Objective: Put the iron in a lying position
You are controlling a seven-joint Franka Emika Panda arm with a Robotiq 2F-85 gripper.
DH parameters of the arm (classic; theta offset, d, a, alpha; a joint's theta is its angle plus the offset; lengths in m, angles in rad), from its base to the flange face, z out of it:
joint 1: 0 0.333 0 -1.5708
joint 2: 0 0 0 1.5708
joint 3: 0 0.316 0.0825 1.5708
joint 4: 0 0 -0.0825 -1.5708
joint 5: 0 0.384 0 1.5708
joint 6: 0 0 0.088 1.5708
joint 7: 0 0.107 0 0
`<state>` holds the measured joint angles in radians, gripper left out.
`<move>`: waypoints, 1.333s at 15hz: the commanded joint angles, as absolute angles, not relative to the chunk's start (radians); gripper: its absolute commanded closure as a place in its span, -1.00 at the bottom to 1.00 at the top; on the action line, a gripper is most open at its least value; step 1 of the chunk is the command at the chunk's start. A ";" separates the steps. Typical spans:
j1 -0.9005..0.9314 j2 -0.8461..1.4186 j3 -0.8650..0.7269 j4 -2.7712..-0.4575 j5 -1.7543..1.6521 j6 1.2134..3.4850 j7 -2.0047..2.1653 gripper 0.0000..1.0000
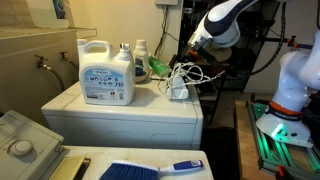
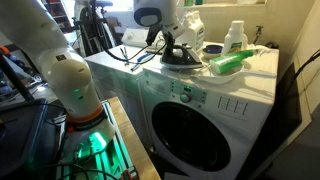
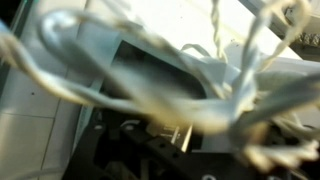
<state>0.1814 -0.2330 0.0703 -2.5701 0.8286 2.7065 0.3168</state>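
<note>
The iron point(image 1: 180, 88) is mostly black with a light soleplate and stands on top of the white washing machine point(image 1: 120, 112), its white cord looped around it. In an exterior view the iron point(image 2: 181, 56) looks low and flat on the machine top. My gripper point(image 1: 192, 52) hangs just above and behind the iron, close to its handle, and also shows in an exterior view point(image 2: 164, 40). The wrist view is blurred: the cord point(image 3: 150, 95) crosses right in front of the camera and hides the jaws. The fingers are mostly open and still opening.
A large white detergent jug point(image 1: 105, 72), a smaller bottle point(image 1: 140, 57) and a green object point(image 1: 160, 67) stand beside the iron. The green object point(image 2: 228, 62) and a bottle point(image 2: 235, 37) lie past the iron. A blue brush point(image 1: 150, 169) lies in front.
</note>
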 commanded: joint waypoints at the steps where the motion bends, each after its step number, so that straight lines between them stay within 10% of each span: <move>1: 0.156 -0.195 0.087 -2.618 0.810 2.683 0.291 -0.88; 15: 0.074 -0.243 0.114 -2.556 0.467 2.533 0.471 -1.00; 16: 0.069 -0.239 0.115 -2.546 0.427 2.532 0.483 -0.51; 20: 0.050 -0.217 0.127 -2.502 0.298 2.530 0.534 -0.02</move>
